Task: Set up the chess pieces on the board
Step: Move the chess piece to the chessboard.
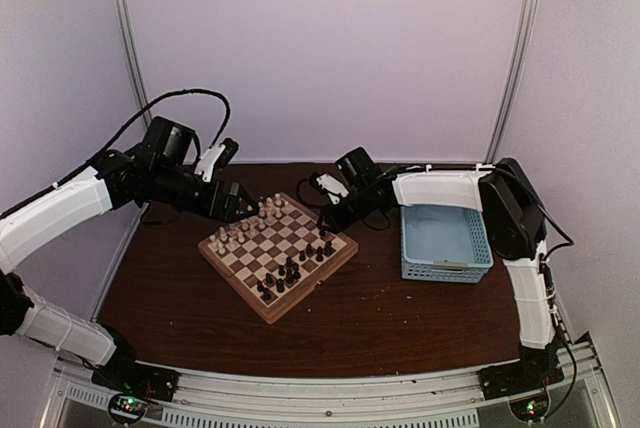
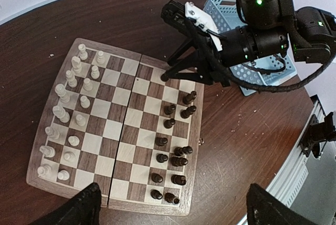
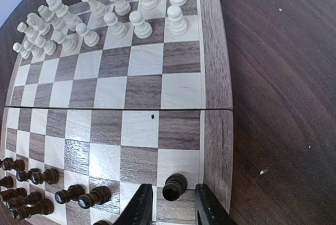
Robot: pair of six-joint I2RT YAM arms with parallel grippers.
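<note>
We find the board (image 1: 276, 314) mid-table (image 1: 400, 318), with cream pieces (image 2: 84, 101) ranked along one side and dark pieces (image 2: 179, 161) along the other. The right gripper (image 3: 174, 188) is low over an edge square, its jaws narrow, straddling one dark piece (image 3: 175, 185) with slim gaps either side. We note the left gripper (image 2: 178, 206) above the board, jaws wide.

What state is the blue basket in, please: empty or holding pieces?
Empty: the top view shows only the bare blue floor of the basket, with nothing lying inside it.
</note>
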